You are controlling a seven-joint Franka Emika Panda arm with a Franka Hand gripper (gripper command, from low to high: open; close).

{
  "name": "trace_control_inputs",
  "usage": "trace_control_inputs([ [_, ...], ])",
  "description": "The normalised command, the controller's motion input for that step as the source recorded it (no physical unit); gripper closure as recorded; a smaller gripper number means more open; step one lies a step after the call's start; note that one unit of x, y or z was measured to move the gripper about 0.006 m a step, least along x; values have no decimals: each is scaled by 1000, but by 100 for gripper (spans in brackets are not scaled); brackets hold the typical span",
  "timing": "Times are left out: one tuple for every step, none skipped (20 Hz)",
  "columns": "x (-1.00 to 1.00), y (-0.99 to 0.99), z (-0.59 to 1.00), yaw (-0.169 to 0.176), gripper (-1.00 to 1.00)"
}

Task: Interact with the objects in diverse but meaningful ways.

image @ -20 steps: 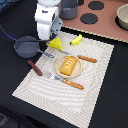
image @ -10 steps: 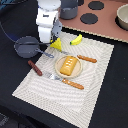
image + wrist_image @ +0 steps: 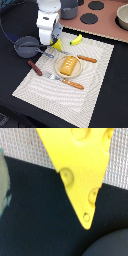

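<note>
Exterior and wrist views of a dark tabletop (image 3: pixel 15 20) carrying a pale ribbed placemat (image 3: pixel 95 95). Nearest the camera, on the placemat, lies a fork with an orange handle (image 3: pixel 66 81), just beside a small round plate (image 3: pixel 60 71). The plate holds one item, the golden-brown bread loaf (image 3: pixel 69 65), lying within its rim. Near the placemat's edge toward the exterior view's left, the brown sausage (image 3: pixel 35 68) rests on the placemat. Beyond the plate lies a knife with an orange handle (image 3: pixel 80 57). Further back, the grey saucepan (image 3: pixel 26 46) stands on the tabletop beside the placemat's far corner, its blue handle pointing toward the plate; its contents cannot be made out. The white gripper (image 3: pixel 51 42) hangs over that far corner, directly above the yellow cheese wedge (image 3: pixel 80 168), whose tip overhangs the placemat's edge onto the tabletop in the wrist view. The fingers are spread. The yellow banana (image 3: pixel 76 39) lies at the placemat's far edge. Behind it, a brown stove board (image 3: pixel 107 22) bears dark round burners.
</note>
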Motion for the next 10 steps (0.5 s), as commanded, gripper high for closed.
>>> trace_control_inputs([
  [189,29,-109,7,-100],
  [191,31,-120,9,-100],
  [180,31,-131,9,-100],
  [160,9,-157,9,-100],
  [151,9,-174,7,-100],
  [126,0,-186,6,-100],
  [120,0,-189,6,-100],
  [109,0,-154,9,-100],
  [117,0,-100,11,-100],
  [166,3,-43,11,-100],
])
